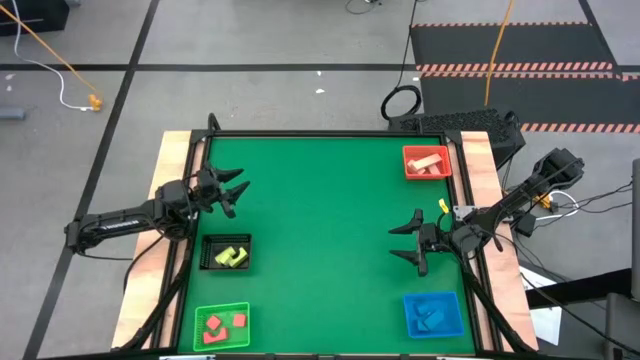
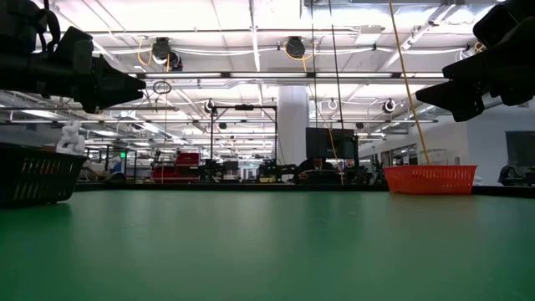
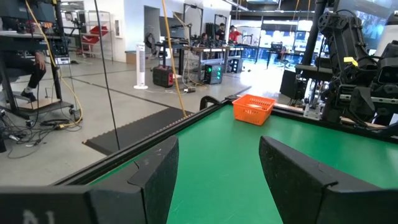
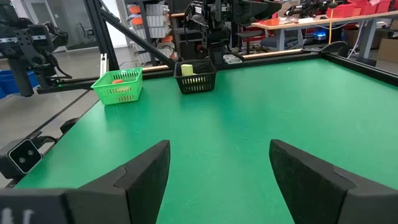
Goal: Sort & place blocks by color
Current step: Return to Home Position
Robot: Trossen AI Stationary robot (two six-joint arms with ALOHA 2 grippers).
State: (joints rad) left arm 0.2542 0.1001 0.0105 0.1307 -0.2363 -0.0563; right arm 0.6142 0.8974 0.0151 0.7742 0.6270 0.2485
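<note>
Everything looks sorted on the green table, going left to right. The left gripper hovers over the left side of the table, a bit past the middle depth, spread wide with nothing in it. Its wrist view shows both fingers well apart over bare green.

Just nearer than that sits the black basket with the yellow blocks inside. In the near left corner, the green basket holds the red blocks.

Over on the right, the right gripper hangs above the table, also wide open and empty. It's between the red basket in the far right corner, which has the tan blocks, and the blue basket in the near right corner, which has the blue blocks. No loose blocks that I can spot on the table.
</note>
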